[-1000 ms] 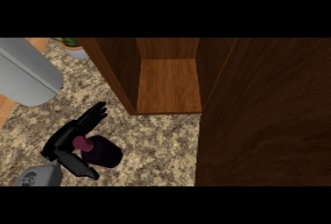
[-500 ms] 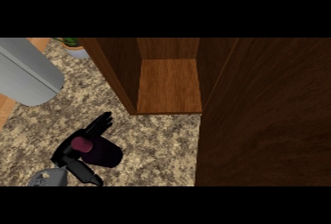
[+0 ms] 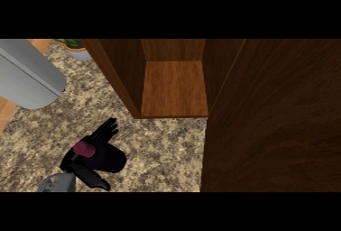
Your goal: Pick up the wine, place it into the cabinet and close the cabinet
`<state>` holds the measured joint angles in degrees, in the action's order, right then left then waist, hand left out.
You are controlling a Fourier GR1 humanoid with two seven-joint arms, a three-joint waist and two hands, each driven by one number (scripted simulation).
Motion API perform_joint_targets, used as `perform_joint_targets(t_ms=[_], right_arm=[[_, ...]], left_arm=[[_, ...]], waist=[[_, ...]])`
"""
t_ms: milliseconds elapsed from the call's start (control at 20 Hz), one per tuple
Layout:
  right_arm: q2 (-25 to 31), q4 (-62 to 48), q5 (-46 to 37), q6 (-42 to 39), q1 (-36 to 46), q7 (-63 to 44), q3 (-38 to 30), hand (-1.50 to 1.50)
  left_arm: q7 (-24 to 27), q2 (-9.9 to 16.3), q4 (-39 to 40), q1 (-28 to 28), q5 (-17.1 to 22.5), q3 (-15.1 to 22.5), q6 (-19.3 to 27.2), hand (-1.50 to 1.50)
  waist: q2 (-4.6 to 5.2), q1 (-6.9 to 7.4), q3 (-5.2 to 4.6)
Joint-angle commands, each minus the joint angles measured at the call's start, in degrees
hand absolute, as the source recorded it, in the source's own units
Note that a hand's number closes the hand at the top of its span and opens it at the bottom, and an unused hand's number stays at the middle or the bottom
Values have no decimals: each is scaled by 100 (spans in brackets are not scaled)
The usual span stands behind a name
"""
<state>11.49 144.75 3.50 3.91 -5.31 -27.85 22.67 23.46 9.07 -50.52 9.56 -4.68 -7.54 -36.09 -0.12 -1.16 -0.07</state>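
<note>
Our left hand (image 3: 86, 155), fingers (image 3: 105, 131) open round the wine bottle (image 3: 103, 158), open cabinet (image 3: 174, 88) beyond them.

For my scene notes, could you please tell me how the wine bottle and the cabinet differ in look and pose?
The wine bottle is dark, nearly black, with a maroon top; the cabinet is brown wood. The wine bottle stands upright within the open left robot hand; the cabinet stands open, untouched. Both are on the speckled counter.

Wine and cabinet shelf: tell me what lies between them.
In the head view, only bare granite counter lies between the wine, within the open left hand, and the open cabinet shelf. No object stands on that stretch.
</note>
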Motion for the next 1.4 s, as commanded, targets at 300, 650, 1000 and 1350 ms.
perform_joint_targets(t_ms=[300,650,1000,1350], right_arm=[[117,1338,186,106,-234,-657,-36,-150],[202,1379,400,-24,-412,-537,-277,-150],[127,1524,138,-2,-530,-557,28,-150],[246,1370,458,-166,-502,-462,-317,-150]], left_arm=[[-131,-383,612,242,594,-290,-217,-150],[55,-362,1101,387,590,-264,-340,-150],[-215,-561,920,693,799,-291,-172,150],[381,-748,564,373,268,141,306,150]], waist=[[-7,47,3],[4,27,3],[-19,3,3],[-5,38,6]])
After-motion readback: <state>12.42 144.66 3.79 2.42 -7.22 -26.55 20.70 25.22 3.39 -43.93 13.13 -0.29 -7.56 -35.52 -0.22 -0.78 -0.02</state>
